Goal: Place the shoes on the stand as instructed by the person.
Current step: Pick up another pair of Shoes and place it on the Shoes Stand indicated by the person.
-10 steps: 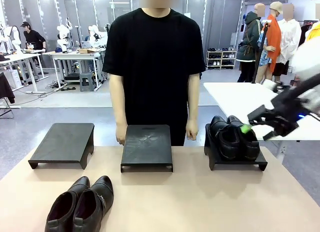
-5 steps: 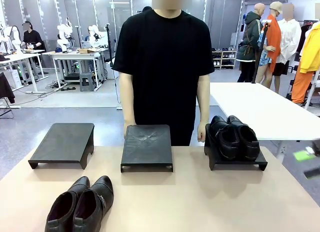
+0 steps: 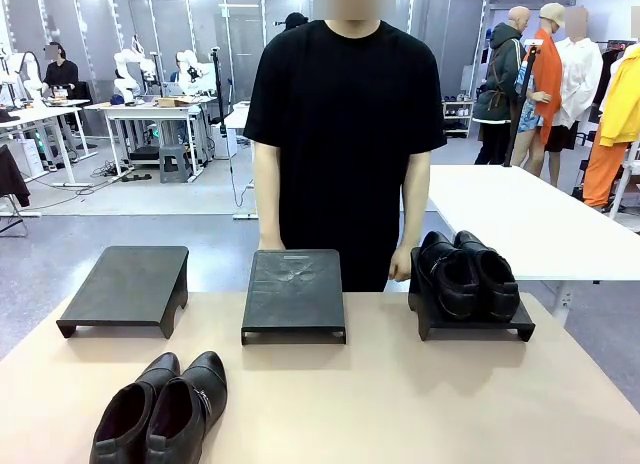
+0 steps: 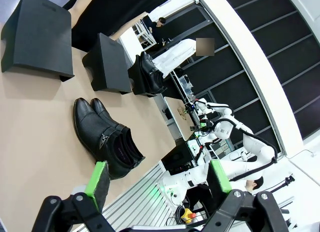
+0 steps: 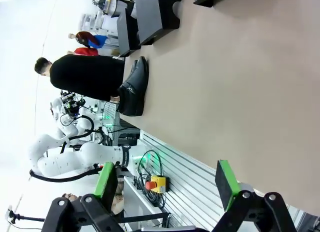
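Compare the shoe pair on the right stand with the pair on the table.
The stand pair sits raised on the right stand; the table pair lies on the table, front left. The stand pair's toes seem to face the robot; the table pair's heels do. The table pair shows a strap; the stand pair shows none. Both are glossy black, side by side.

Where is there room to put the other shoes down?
The left stand and the middle stand both have bare tops. The table is bare from the front pair across to its right edge. It's crowded on the right stand: the other pair fills its top, with the person's hand beside it.
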Motion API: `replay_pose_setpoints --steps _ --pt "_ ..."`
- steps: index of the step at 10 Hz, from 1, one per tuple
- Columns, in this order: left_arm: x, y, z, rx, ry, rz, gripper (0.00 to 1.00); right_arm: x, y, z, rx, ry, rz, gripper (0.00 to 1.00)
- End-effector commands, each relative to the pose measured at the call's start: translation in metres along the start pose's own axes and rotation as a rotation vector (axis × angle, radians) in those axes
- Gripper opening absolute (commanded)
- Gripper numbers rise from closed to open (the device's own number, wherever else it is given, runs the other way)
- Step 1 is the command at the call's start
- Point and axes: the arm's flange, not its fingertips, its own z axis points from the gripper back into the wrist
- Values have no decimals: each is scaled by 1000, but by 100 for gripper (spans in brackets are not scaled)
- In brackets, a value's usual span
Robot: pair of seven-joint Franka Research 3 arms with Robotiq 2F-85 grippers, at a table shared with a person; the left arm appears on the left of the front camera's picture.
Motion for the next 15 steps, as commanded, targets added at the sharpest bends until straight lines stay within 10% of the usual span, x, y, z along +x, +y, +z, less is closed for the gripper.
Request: replay_pose_setpoints --steps 1,15 --pt "0 0 2 -19 -6 -20 100 -20 -7 -19 28 -8 25 100" --pt "0 0 2 -19 -6 -20 100 -4 -7 1 11 0 -1 100"
